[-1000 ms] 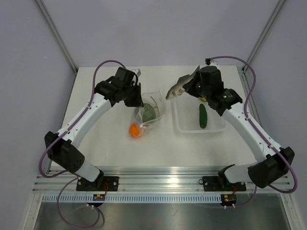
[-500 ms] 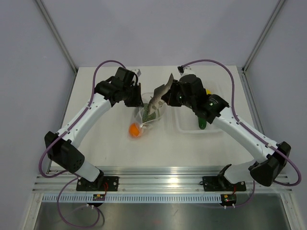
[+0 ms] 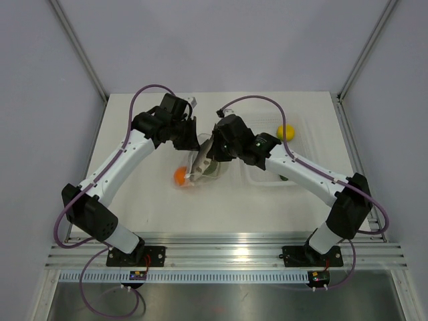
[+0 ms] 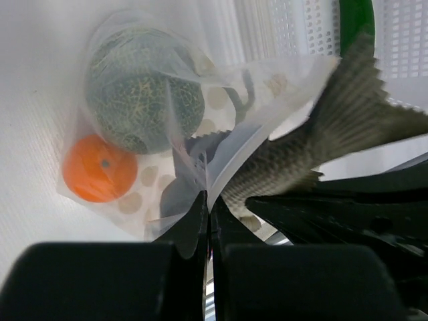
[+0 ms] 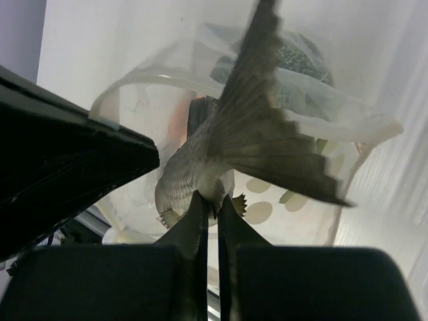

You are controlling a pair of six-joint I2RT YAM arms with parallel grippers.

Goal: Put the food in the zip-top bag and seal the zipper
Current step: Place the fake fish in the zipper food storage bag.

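The zip-top bag point(image 3: 202, 165) lies mid-table with its mouth held open; its zipper strip point(image 5: 150, 80) curves round the opening. My left gripper point(image 3: 194, 142) point(image 4: 208, 200) is shut on the bag's mouth edge point(image 4: 221, 180). My right gripper point(image 3: 215, 148) point(image 5: 212, 200) is shut on the brownish fish point(image 3: 208, 152) point(image 4: 301, 150) point(image 5: 247, 127), which is partly inside the mouth with its tail sticking out. The speckled green ball point(image 4: 144, 97) sits inside the bag. The orange ball point(image 3: 180, 176) point(image 4: 100, 168) lies at the bag's closed end, seemingly inside.
A rigid clear tray point(image 3: 304, 144) stands right of the bag, under my right arm. The yellow lemon piece point(image 3: 287, 132) lies at its far side. The dark green cucumber point(image 4: 354, 17) lies in it, mostly hidden in the top view. Both grippers crowd the bag's mouth.
My right arm has swung left from above the tray, carrying the fish to the bag's mouth and lowering it in. The bag and orange ball have shifted slightly left. The left gripper stayed put.
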